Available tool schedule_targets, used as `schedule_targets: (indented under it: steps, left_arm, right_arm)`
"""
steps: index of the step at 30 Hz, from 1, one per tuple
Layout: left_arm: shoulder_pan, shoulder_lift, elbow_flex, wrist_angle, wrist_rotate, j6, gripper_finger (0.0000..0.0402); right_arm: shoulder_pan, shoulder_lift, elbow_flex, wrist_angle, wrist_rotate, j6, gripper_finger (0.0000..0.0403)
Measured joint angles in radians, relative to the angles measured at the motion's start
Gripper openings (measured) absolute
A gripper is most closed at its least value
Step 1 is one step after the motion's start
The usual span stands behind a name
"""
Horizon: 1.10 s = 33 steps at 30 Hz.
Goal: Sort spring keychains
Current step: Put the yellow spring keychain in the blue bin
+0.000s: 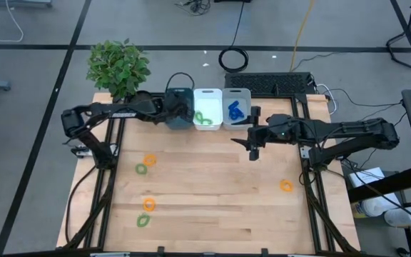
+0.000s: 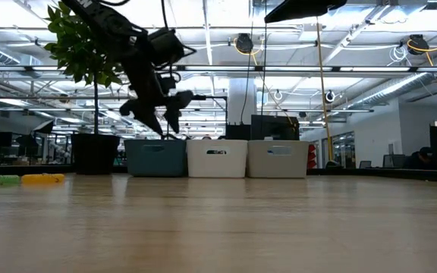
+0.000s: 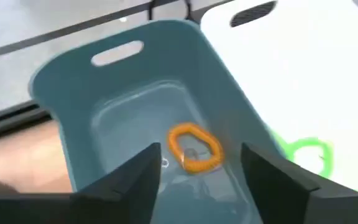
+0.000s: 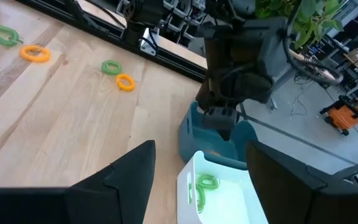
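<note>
The left gripper [image 3: 194, 177] hangs right over the teal plastic bin [image 1: 179, 108] at the table's far edge, fingers spread with nothing in them; an orange coiled plastic keychain [image 3: 194, 147] sits in the bin just below. The white plastic bin [image 1: 207, 107] next door holds two green coils [image 1: 204, 118], and the pale grey bin [image 1: 237, 107] has blue ones [image 1: 235, 109]; the right gripper [image 1: 255, 145] waits open and empty just in front of that one. Loose orange and green coils [image 1: 145, 165] lie on the wooden table [image 1: 212, 185] on the left side, plus a lone orange one [image 1: 285, 185] on the right.
</note>
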Motion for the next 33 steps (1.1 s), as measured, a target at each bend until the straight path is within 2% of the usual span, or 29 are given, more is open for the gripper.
schedule_targets:
  steps: [4, 9, 15, 25, 28, 33]
  left_arm:
    - [-0.012, -0.046, 0.0, 0.003, 0.075, 0.1, 0.0264]
    - [-0.033, -0.096, 0.0, 0.003, 0.21, 0.183, 0.0283]
    - [-0.082, -0.143, 0.0, -0.006, 0.385, 0.309, 0.0284]
    - [-0.196, -0.214, -0.001, -0.015, 0.577, 0.454, 0.0285]
    - [-0.238, -0.242, 0.0, -0.002, 0.618, 0.486, 0.0285]
    - [-0.313, -0.293, 0.0, 0.004, 0.626, 0.52, 0.0285]
  right_arm:
    - [0.0, 0.0, 0.0, -0.011, 0.0, 0.032, 0.0238]
    - [0.0, 0.0, 0.0, -0.045, 0.0, 0.094, 0.0238]
    - [0.0, 0.0, 0.0, -0.17, 0.0, 0.199, 0.0238]
    - [0.0, 0.0, 0.0, -0.383, -0.007, 0.322, 0.0238]
    - [0.0, 0.0, 0.0, -0.442, -0.06, 0.359, 0.0238]
    - [0.022, 0.0, 0.0, -0.586, -0.16, 0.429, 0.0238]
